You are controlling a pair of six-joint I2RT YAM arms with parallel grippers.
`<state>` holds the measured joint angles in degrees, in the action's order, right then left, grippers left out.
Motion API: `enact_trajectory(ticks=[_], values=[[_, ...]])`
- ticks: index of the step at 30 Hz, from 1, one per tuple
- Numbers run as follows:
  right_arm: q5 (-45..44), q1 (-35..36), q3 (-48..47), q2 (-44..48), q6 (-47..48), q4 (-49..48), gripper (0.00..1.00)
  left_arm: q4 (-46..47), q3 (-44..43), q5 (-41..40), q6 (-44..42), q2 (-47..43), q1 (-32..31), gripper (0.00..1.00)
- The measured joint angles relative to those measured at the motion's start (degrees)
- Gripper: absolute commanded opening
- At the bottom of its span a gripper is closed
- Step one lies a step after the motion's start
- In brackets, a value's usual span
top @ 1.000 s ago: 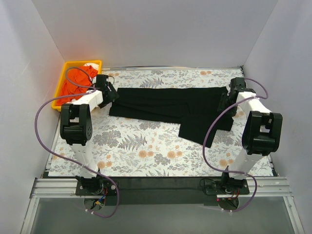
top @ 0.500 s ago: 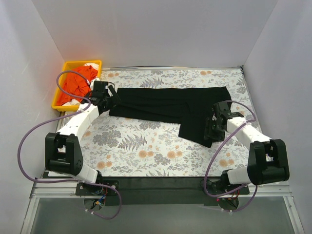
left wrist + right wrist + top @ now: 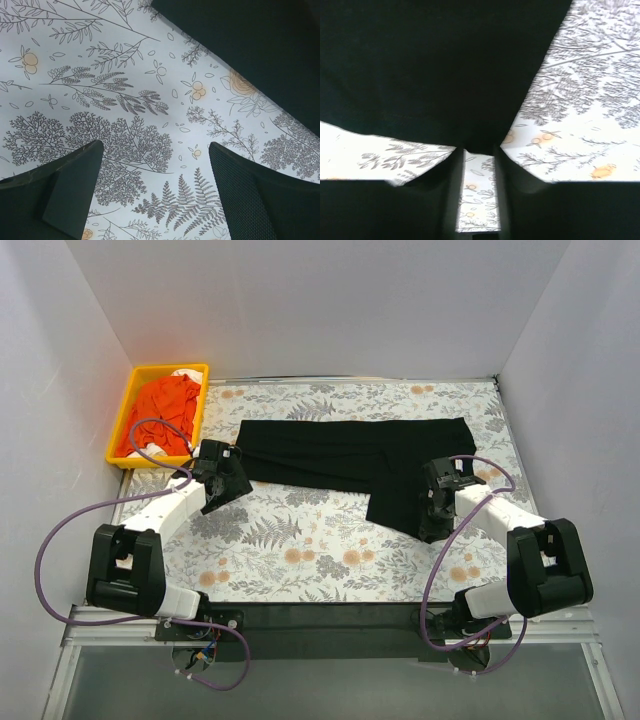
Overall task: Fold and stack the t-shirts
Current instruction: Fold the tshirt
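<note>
At the table's near side, the left pincer hangs released just off the black t-shirt's left end, while the right pincer is closing on its lower-right flap. Folding looks underway; next, that flap likely needs carrying over the body. Farther back, the shirt's long axis runs left-right.

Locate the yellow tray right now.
In the top view, the yellow tray sits at the far-left corner of the table, holding orange cloth, beyond the left hand and left of the black t-shirt.
</note>
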<state>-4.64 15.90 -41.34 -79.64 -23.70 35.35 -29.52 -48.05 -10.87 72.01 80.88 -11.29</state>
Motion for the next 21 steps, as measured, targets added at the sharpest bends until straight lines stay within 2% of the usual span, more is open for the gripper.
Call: enact_trajectory(ticks=[5,13,17,21], values=[[-3.96,1.25,-0.37,-0.76,0.24,0.7,0.02,1.03,0.0,0.37,0.0,-0.63,-0.2,0.79],[-5.77,1.92,-4.48,-4.02,0.7,1.7,0.01,1.73,0.15,0.59,-0.24,-0.81,-0.37,0.79],[-8.2,2.01,-12.46,-6.38,2.78,2.01,0.01,1.73,0.74,0.87,-0.46,-1.01,-0.46,0.79],[-11.74,1.86,-25.4,-11.76,5.84,1.05,0.01,1.73,0.76,1.36,-0.46,-1.05,-0.46,0.78]])
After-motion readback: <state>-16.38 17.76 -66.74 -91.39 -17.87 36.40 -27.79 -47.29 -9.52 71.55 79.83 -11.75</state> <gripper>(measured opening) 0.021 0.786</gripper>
